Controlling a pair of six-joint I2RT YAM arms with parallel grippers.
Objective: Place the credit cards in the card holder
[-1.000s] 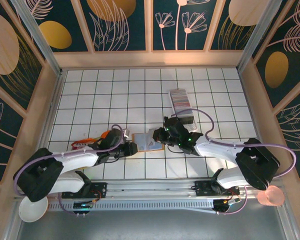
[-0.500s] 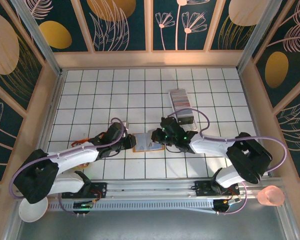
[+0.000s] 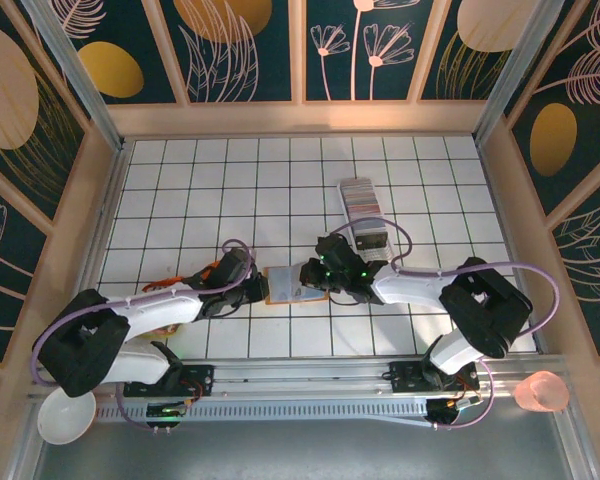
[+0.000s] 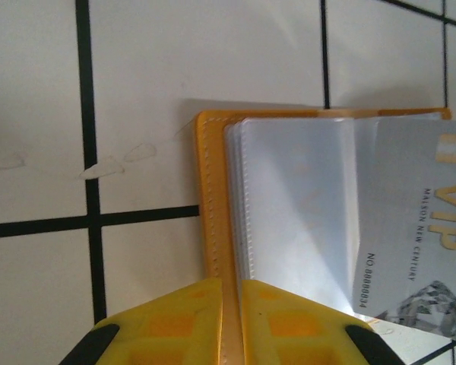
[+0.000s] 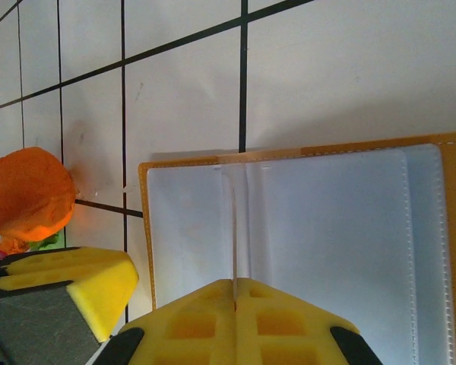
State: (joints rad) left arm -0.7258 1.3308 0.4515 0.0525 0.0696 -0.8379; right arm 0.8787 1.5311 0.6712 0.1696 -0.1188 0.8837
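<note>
Left gripper (image 4: 229, 304) was part open over the orange rim of the card holder (image 4: 289, 228), which lay open on the white tiled table (image 4: 175, 61) between the arms. Right gripper (image 5: 235, 293) was clamped on a silver VIP card (image 4: 418, 228), held edge-on over the clear sleeves. Other credit cards (image 3: 362, 197) stood in a row further back, on the right.
</note>
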